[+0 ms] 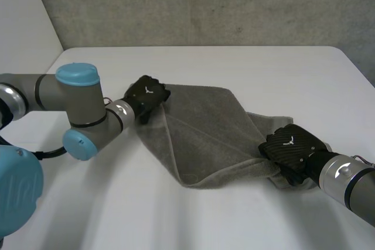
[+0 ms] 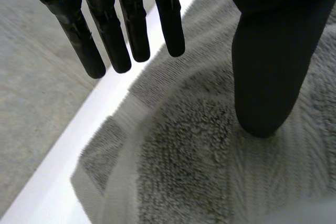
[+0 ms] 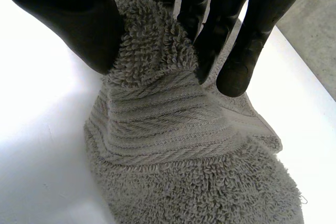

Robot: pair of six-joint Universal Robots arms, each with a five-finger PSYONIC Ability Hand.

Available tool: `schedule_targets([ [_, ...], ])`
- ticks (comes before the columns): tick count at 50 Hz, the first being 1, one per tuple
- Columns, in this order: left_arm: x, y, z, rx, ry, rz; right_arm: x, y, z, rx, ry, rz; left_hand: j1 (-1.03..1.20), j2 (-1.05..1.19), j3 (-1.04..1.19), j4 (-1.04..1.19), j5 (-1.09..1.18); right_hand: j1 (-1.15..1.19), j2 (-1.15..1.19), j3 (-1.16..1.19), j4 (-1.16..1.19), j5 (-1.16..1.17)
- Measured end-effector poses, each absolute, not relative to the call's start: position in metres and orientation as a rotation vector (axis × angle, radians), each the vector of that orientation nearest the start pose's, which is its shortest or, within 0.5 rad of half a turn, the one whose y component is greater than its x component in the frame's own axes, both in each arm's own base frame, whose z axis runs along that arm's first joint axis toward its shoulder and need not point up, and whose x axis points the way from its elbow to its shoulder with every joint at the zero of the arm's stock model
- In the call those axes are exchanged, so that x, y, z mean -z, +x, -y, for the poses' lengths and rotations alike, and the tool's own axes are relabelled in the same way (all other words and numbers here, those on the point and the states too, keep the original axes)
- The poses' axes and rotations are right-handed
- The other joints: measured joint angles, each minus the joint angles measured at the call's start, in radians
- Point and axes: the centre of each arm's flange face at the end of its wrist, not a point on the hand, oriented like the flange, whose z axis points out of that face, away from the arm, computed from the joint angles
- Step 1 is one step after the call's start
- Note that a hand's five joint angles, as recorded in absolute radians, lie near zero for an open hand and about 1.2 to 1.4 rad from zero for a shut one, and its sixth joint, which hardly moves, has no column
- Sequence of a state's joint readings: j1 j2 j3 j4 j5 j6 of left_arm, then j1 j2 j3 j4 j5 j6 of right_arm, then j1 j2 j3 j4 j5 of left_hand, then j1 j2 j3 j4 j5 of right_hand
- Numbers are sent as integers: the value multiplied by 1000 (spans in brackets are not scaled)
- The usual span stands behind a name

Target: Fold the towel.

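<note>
Towel: grey terry towel (image 1: 205, 139) with ribbed border bands, lying slantwise across mid-frame, one flap folded over along a diagonal crease.
Surface: white surface (image 1: 234, 68) under it.
Left hand: left hand (image 1: 146, 95) at the towel's upper-left corner, fingers straight, gripping nothing.
Right hand: right hand (image 1: 291, 147) at the lower-right corner, cloth bunched and pinched between thumb and fingers.
</note>
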State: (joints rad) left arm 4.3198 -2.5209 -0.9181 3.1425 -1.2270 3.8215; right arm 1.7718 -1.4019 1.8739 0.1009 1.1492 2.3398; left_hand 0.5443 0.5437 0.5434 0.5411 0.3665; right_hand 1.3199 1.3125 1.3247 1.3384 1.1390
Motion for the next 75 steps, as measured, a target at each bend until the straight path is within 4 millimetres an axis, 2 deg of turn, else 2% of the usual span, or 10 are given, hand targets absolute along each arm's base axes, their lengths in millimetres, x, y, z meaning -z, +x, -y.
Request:
schedule_targets([
  [8,-114,-325,360,1818,1715,-1993,-176,216,217,1537,-1535,-2165,180,183,176,179,177,0,0,0,0,0],
  [17,-119,-325,359,1808,1722,-1952,-177,216,217,1538,-1535,-2164,591,622,618,623,602,0,0,0,0,0],
  [30,-188,-312,361,2093,1348,-1811,-182,210,228,1588,-1490,-2190,615,671,670,675,644,0,0,0,0,0],
  [39,-216,-265,326,2153,1130,-1901,-201,199,247,1663,-1260,-2245,615,672,672,677,648,0,0,0,0,0],
  [46,-200,-232,291,2056,1073,-2052,-204,200,242,1596,-1186,-2239,615,672,672,677,648,0,0,0,0,0],
  [53,-192,-218,260,2015,1062,-2129,-206,202,228,1438,-1212,-2243,615,672,672,677,648,0,0,0,0,0],
  [57,-207,-211,250,2051,1020,-2109,-217,200,222,1398,-1255,-2244,615,672,672,677,648,0,0,3,0,0],
  [67,-294,-185,231,2317,731,-1991,-310,184,225,1744,-1323,-2156,615,672,672,677,648,0,0,3,0,0],
  [71,-304,-182,227,2361,678,-1995,-330,183,225,1815,-1340,-2119,615,672,672,677,648,0,0,3,0,0],
  [75,-290,-184,234,2316,678,-2079,-328,184,231,1767,-1367,-2133,615,672,672,677,648,0,0,3,0,0],
])
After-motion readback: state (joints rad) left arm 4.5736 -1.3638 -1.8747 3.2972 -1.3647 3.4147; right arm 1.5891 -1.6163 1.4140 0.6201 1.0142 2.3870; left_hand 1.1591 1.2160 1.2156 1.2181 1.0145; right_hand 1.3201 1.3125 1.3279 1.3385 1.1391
